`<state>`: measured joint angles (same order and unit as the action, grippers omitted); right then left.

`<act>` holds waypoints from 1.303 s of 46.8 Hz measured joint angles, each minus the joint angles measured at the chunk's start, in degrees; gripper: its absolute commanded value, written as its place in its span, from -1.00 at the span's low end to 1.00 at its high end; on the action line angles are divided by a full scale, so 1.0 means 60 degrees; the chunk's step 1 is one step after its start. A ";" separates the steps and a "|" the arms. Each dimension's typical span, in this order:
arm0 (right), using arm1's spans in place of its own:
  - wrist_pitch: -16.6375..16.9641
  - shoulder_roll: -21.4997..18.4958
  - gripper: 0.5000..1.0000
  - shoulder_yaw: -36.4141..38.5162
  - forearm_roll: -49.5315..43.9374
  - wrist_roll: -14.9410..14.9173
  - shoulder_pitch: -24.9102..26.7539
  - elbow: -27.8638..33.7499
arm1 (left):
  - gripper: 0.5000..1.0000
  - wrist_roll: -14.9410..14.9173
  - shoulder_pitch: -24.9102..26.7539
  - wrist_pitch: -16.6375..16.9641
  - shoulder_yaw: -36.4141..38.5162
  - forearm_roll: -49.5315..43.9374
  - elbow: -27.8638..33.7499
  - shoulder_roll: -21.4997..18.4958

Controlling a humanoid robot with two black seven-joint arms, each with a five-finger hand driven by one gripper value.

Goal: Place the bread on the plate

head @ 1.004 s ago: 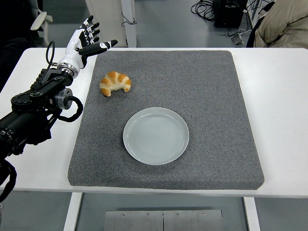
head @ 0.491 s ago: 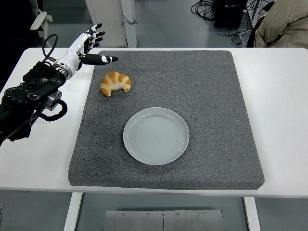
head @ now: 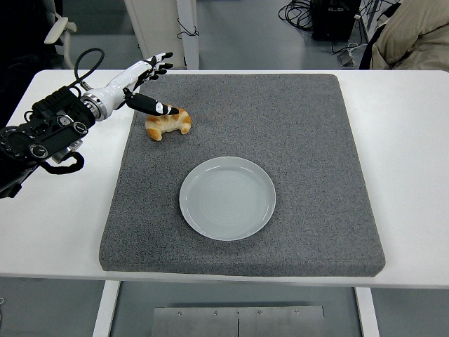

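A golden croissant point(head: 170, 123) lies on the grey foam mat point(head: 302, 126), toward its far left. A pale round plate point(head: 227, 197) sits empty near the mat's middle, in front of the croissant. My left hand point(head: 153, 84) reaches in from the left and hovers just over the croissant's far left side. Its fingers are spread, and the thumb point(head: 154, 106) points down over the top of the bread. The hand holds nothing. My right arm does not show.
The mat covers most of the white table point(head: 407, 140). A person's beige sleeve point(head: 414, 35) shows at the top right corner. Cables and furniture legs stand on the floor behind the table.
My left arm has swung right and lowered. The hand went from the mat's far left corner to just above the croissant. Croissant and plate have stayed put.
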<state>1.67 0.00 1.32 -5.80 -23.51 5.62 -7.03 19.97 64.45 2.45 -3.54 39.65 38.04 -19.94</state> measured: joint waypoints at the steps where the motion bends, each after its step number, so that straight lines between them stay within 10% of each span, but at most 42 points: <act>1: 0.0000 0.0000 1.00 0.0000 0.0000 0.0000 0.0000 0.0000 | 0.88 -0.0008 0.0000 0.0015 -0.0001 0.0118 0.0002 -0.0010; 61: -0.0001 0.0000 1.00 0.0001 0.0002 0.0002 0.0001 0.0000 | 0.88 -0.0896 0.0006 0.1735 0.0920 0.2448 0.0678 -0.0150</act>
<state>1.66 0.00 1.32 -5.79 -23.50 5.62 -7.03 14.59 64.49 12.85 1.98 54.33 42.11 -20.84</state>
